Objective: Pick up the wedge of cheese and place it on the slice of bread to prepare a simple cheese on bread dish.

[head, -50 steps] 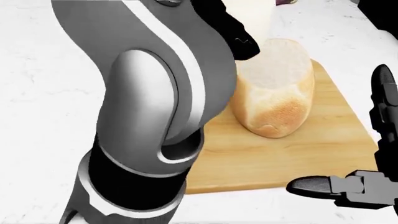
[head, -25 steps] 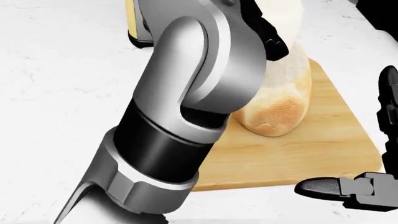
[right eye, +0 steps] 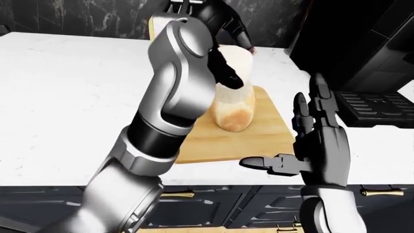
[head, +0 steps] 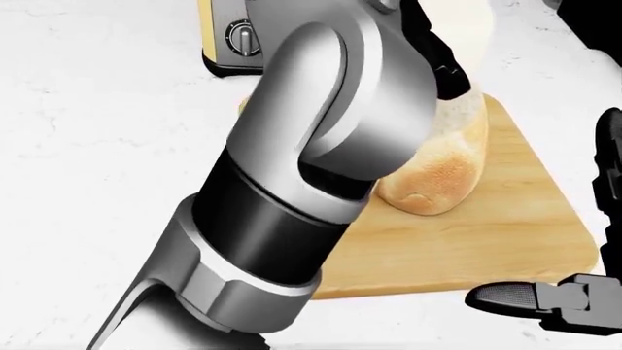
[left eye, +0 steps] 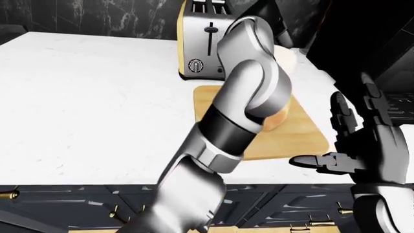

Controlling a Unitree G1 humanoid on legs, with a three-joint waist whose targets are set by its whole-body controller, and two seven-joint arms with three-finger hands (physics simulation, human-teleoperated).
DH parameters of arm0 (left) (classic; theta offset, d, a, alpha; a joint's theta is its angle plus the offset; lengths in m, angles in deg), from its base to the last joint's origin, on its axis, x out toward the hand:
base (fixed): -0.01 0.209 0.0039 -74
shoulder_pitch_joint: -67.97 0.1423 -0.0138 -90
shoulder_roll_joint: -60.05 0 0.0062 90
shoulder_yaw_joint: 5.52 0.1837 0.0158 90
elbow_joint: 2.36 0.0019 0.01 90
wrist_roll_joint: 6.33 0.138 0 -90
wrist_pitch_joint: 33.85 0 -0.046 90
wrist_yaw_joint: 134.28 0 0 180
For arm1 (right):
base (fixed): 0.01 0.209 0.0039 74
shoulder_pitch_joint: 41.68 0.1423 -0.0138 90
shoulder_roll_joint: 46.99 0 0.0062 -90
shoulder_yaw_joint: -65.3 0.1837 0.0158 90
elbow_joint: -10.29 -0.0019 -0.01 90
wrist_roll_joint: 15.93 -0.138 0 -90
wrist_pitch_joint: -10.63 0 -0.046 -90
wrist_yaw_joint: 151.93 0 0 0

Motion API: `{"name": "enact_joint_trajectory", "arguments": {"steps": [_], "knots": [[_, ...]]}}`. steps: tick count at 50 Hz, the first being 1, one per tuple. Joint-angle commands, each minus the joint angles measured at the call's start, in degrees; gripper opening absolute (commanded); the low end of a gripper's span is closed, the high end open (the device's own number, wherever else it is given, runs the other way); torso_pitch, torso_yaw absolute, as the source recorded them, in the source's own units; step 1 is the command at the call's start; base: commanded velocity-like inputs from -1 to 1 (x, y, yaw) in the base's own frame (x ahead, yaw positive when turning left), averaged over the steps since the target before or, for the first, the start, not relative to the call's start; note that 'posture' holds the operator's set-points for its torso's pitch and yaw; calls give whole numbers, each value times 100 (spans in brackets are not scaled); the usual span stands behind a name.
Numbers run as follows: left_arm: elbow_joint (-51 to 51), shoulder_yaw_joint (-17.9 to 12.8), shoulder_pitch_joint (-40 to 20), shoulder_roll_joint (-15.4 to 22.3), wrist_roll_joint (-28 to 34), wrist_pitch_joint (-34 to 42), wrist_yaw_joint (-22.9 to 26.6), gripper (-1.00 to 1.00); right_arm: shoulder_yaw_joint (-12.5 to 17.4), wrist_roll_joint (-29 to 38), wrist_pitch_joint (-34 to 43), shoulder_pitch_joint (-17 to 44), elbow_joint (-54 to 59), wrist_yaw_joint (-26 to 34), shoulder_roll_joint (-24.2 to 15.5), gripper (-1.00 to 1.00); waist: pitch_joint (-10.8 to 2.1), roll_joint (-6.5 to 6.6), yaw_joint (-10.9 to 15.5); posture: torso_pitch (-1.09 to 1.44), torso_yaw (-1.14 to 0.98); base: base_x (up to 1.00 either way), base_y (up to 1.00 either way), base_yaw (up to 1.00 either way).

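Note:
A loaf-shaped piece of bread (right eye: 234, 114) lies on a wooden cutting board (right eye: 258, 138). It also shows in the head view (head: 437, 171). A pale wedge of cheese (right eye: 238, 63) stands right over the bread's upper end. My left hand (right eye: 229, 53) reaches in over the board, and its black fingers (right eye: 222, 72) close round the cheese. My big left forearm hides the bread's left side. My right hand (right eye: 285, 128) is open and empty, held upright at the board's lower right corner, with its thumb (head: 505, 295) pointing left.
A steel toaster (left eye: 200, 43) stands just above the board's upper left corner. A black appliance (right eye: 362, 48) fills the right side. The white counter (left eye: 84, 97) stretches to the left. Dark drawers (right eye: 213, 204) run below the counter edge.
My left arm has swung up and right across the view. The cheese has shifted right above the bread. The toaster has come into the head view. The right hand has sunk slightly.

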Motion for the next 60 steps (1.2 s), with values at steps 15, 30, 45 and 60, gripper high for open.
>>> {"name": "enact_joint_trajectory", "arguments": {"steps": [15,30,45,60], "knots": [[69,40,-11,-8,-143,-332,-407,-68,89,-47,-161,83,-149,-1,-57,100,-140,-31,5,0,0,0,0,0],[250,15,27,31,-234,-458,-543,-29,74,-29,-269,51,-64,8,-44,100,-146,-28,1,0,0,0,0,0],[444,4,63,7,-469,-599,-771,13,140,-78,-291,-14,-96,48,-28,100,-156,-26,0,0,0,0,0,0],[498,48,134,-23,-449,-616,-753,44,131,-76,-255,29,-97,12,-42,100,-161,-27,-1,0,0,0,0,0]]}}
